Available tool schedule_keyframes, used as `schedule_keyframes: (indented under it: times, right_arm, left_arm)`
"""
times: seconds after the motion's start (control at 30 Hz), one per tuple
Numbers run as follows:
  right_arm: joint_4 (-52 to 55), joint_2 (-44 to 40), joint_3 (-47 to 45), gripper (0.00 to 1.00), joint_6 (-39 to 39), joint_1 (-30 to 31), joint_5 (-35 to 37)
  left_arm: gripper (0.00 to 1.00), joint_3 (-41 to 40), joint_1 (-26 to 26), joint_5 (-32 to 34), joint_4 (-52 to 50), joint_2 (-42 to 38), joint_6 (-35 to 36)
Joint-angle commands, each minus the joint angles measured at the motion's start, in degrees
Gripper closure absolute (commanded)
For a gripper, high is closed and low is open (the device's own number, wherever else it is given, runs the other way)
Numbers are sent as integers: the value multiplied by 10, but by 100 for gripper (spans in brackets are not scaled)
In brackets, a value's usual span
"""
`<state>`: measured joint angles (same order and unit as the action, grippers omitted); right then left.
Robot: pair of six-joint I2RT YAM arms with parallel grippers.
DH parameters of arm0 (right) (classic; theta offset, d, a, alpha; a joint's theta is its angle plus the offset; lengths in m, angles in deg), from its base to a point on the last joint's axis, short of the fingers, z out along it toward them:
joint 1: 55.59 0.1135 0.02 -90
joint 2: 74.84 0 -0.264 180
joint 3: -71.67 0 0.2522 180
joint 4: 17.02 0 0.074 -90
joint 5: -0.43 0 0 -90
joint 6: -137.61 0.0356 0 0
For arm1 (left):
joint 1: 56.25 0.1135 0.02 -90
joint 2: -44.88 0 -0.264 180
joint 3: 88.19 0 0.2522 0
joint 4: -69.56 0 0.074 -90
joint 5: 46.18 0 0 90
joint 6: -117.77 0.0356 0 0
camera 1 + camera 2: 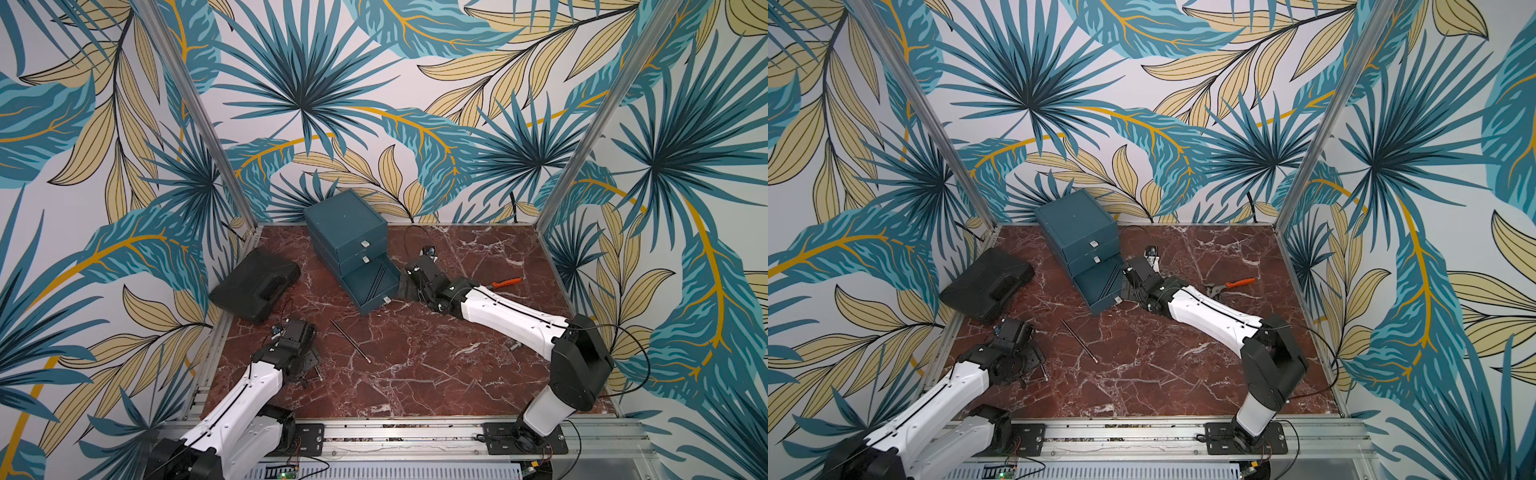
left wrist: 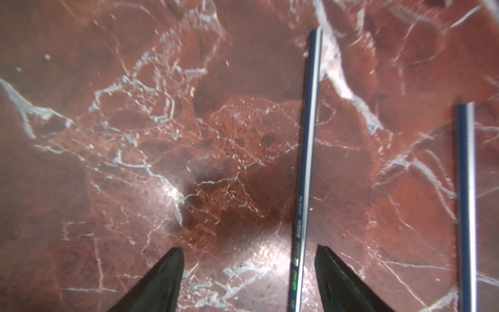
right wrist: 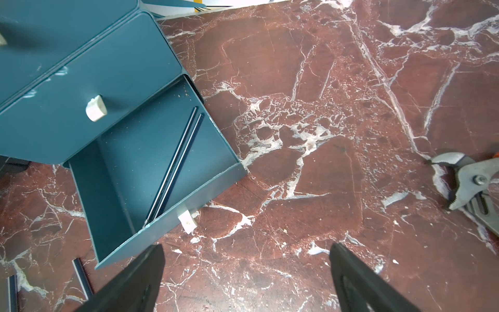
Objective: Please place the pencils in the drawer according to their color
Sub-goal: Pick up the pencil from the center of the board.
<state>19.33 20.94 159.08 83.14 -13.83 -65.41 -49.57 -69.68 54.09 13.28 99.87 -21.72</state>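
Where left arm point(image 1: 257, 376) covers it, pencil point(image 1: 319, 376) half hidden; pliers point(image 3: 464, 183) cropped

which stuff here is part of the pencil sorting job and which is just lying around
job: teal drawer chest; two black pencils in its open bottom drawer; loose black pencil mid-table; second loose pencil under the left gripper
lying about: black case; orange-handled pliers

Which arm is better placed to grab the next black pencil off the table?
Left. The left claw hangs open over a black pencil lying between its fingers, a second pencil beside it. The right claw, open and empty, sits by the open bottom drawer, away from both.
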Motion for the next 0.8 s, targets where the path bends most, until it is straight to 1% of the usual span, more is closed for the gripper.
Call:
schedule_keyframes:
  times: [0.0,0.23,0.5,0.77]
  right_arm:
    - [5,-15,-14,1,2,-1,4]
    - [7,-17,-24,1,1,0,1]
    - [4,-26,-35,0,-7,-1,-7]
    - [-21,-46,-65,1,-9,-1,-13]
  left_arm:
    - [20,23,8,-6,-1,17,12]
    - [21,30,11,-9,-13,34,7]
    - [27,34,13,-15,-29,45,-7]
    - [36,25,12,-42,10,61,-11]
